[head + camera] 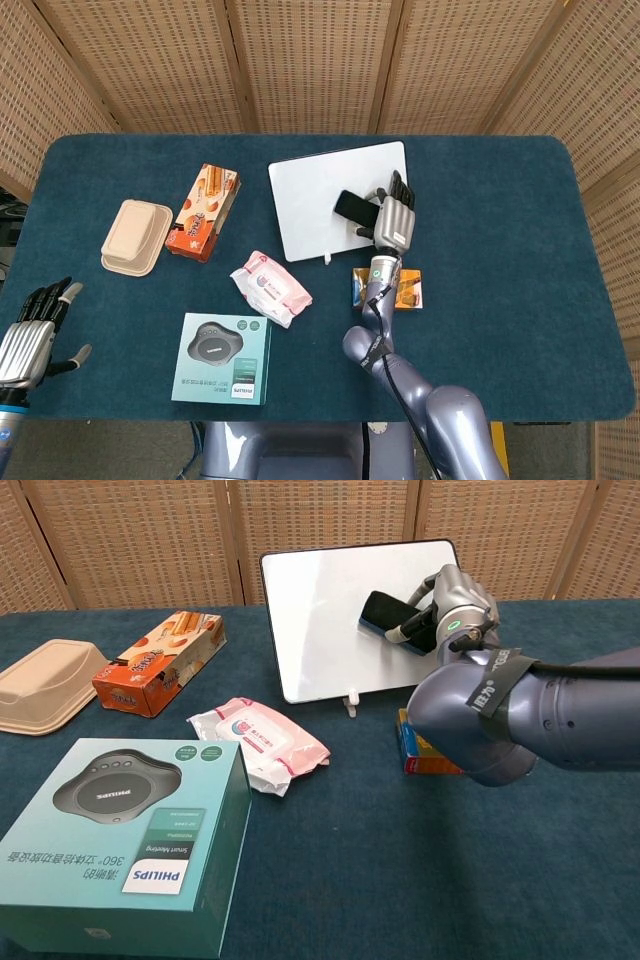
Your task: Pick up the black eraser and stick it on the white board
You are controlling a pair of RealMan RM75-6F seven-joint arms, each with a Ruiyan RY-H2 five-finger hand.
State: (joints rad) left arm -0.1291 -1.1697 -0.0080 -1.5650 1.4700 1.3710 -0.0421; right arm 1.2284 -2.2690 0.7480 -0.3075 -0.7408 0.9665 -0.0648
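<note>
A: Where was the black eraser (386,611) held?

B: By its right end, gripped in the right hand (452,605), against the white board (320,610).

A: Its handling?

B: It was judged light, rigid. The left hand (28,335) was empty, fingers apart.

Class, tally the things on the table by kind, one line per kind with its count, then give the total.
Boxes: 3 (biscuit box, speaker box, small orange box)
Food trays: 1 (tan tray)
Wipe packs: 1 (pink pack)
White boards: 1 (board)
Erasers: 1 (black eraser, held by the right hand)
Total: 7
</note>
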